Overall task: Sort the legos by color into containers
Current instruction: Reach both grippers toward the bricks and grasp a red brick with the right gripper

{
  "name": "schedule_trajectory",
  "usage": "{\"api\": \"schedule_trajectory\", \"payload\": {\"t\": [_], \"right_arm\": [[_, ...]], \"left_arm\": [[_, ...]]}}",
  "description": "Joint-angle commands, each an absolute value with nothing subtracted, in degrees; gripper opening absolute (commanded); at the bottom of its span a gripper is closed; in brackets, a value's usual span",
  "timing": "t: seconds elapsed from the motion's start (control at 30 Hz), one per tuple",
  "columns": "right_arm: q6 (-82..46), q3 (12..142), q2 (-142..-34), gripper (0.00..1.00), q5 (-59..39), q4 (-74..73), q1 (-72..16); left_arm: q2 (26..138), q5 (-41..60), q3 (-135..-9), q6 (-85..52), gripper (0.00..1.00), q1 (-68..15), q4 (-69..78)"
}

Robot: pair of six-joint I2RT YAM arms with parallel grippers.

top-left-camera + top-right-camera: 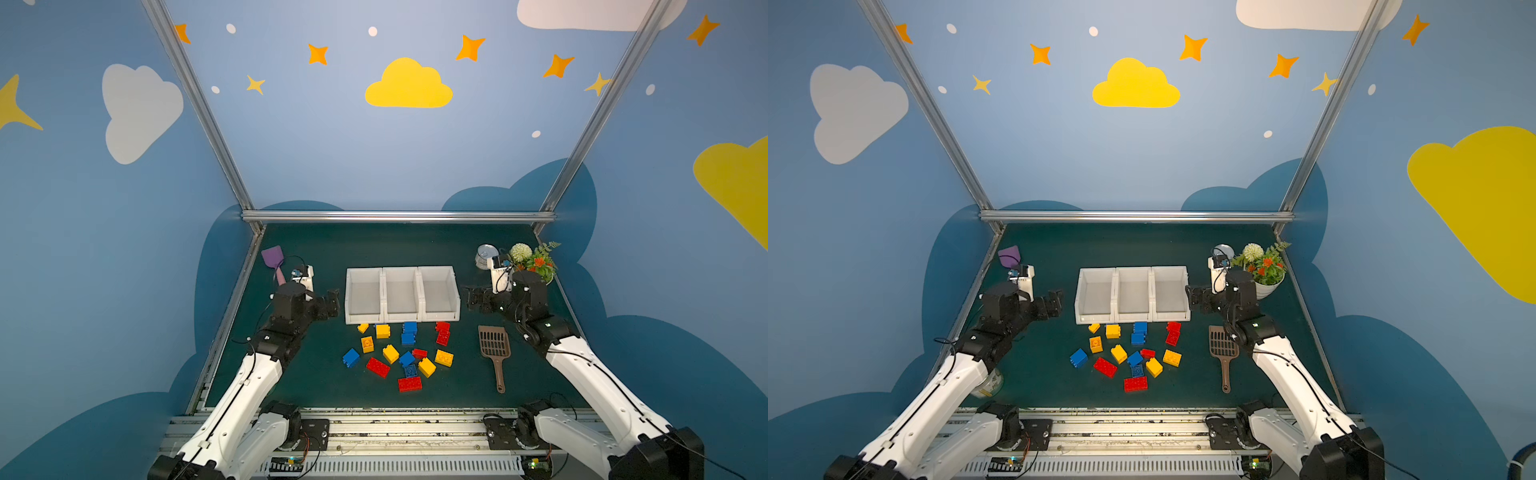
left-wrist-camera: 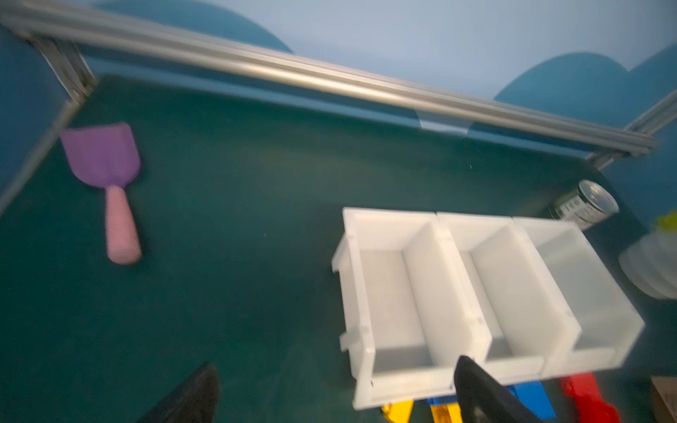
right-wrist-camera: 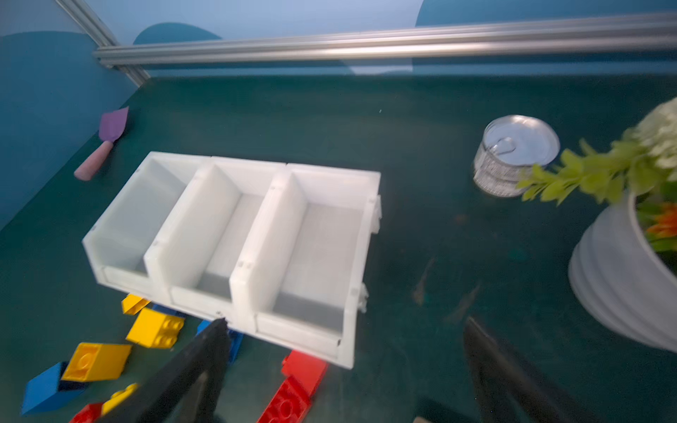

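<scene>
Dim, even light; wide-angle edge bending; both wrist views motion-blurred.

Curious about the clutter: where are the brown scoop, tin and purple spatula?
brown scoop (image 1: pixel 493 341): in a top view, on its slotted blade.
tin (image 3: pixel 527 139): right wrist view, on its lid.
purple spatula (image 2: pixel 102 154): left wrist view, on its blade.

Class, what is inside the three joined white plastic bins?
Nothing visible: the white rectangular plastic bins show bare floors in both top views; near walls hide a thin floor strip. The yellow, blue and red studded bricks lie outside.
</scene>
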State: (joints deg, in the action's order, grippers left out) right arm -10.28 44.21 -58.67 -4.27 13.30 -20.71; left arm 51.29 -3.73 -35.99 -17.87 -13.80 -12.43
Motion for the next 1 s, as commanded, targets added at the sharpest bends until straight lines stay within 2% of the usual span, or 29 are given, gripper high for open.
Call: {"api": "schedule_trajectory", "payload": {"t": [0.0, 0.4, 0.73, 0.97], "right_arm": [[-17.17, 46.90, -60.22, 0.99, -1.58, 24.75, -25.25], [-29.21, 45.67, -64.77, 0.95, 5.12, 34.25, -39.85], [-37.47, 44.09, -68.61, 0.85, 5.90, 33.75, -42.06], [-40.96, 49.53, -77.49, 0.78, 5.80, 38.97, -42.17]], "left_arm": [[49.32, -2.50, -34.39, -24.19, 0.99, -17.24, -18.41], [46.27, -5.20, -28.54, -33.25, 0.99, -25.00, -19.94], [42.57, -5.80, -26.15, -37.57, 0.99, -28.76, -21.29], [41.58, -6.46, -25.85, -38.67, 0.99, -31.03, -22.93]]}}
